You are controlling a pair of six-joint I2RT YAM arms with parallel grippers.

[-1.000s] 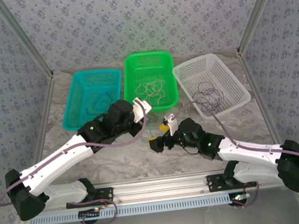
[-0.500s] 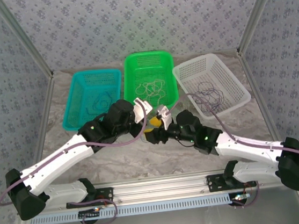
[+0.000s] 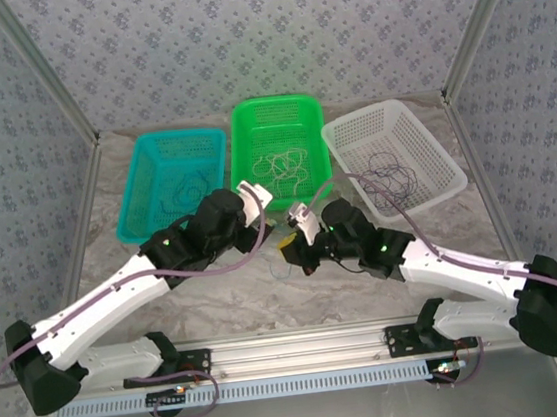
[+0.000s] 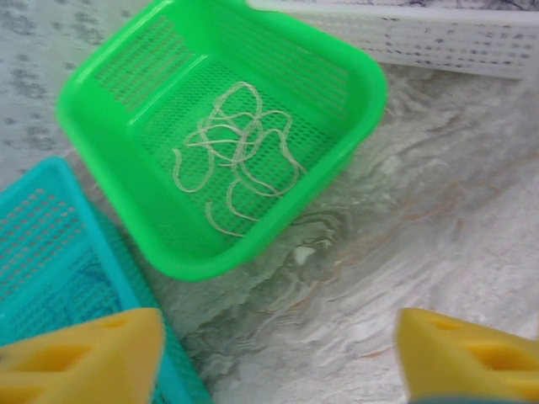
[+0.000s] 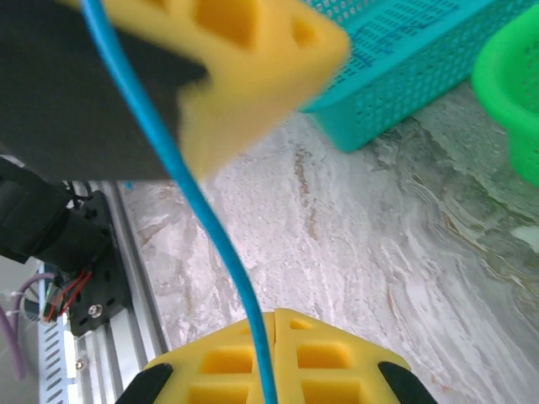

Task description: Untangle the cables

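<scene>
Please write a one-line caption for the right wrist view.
Right gripper shut on the blue cable, teal basket behind.

We see a teal basket [image 3: 175, 135], a bright green basket [image 3: 273, 118] and a white basket [image 3: 422, 147] on the table [image 3: 238, 299], whose top is marbled grey and white. The green one holds a pale cream cable [image 4: 240, 160], the white one a dark purple-black cable [image 3: 388, 178]. We also see a blue cable [image 5: 215, 236]. The left gripper [image 4: 274, 353] and right gripper [image 5: 271, 337] have yellow pads; the arms [image 3: 89, 316] are white and black. The walls [image 3: 258, 30] are blue-grey with a small floral print.
</scene>
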